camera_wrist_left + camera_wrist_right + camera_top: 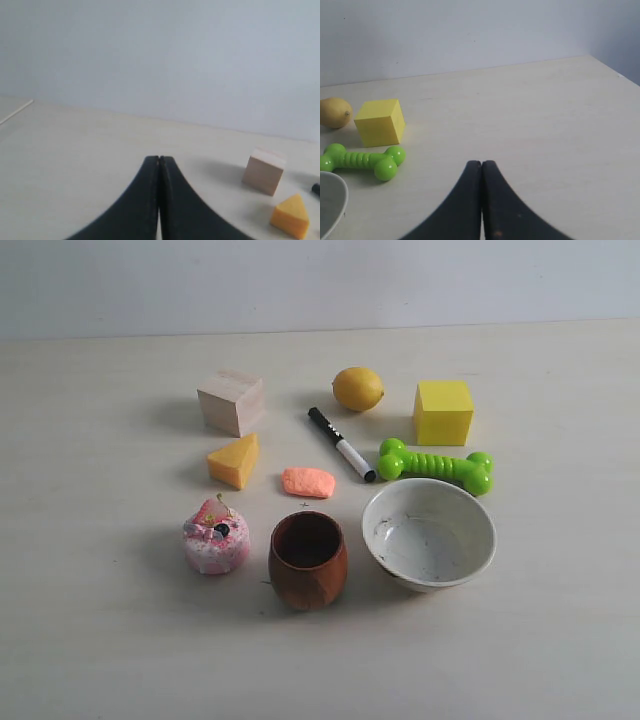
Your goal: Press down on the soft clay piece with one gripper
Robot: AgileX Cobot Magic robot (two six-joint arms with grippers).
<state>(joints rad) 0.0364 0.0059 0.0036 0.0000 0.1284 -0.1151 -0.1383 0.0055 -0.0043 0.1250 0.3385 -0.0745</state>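
The soft clay piece [309,482], a small flat salmon-orange lump, lies on the table in the exterior view, between the orange wedge [235,460] and the black marker [341,444], just behind the brown cup [308,560]. Neither arm shows in the exterior view. My left gripper [159,159] is shut with nothing between its jaws, well above bare table; the wooden cube [263,171] and the wedge [291,216] lie off to one side of it. My right gripper [481,163] is also shut and empty. The clay shows in neither wrist view.
A lemon [358,388], yellow cube [443,411], green bone toy [436,465], white bowl [430,533], wooden cube [231,401] and pink cake toy [215,536] surround the clay. The right wrist view shows the bone toy [363,161], yellow cube [380,122] and lemon [334,112].
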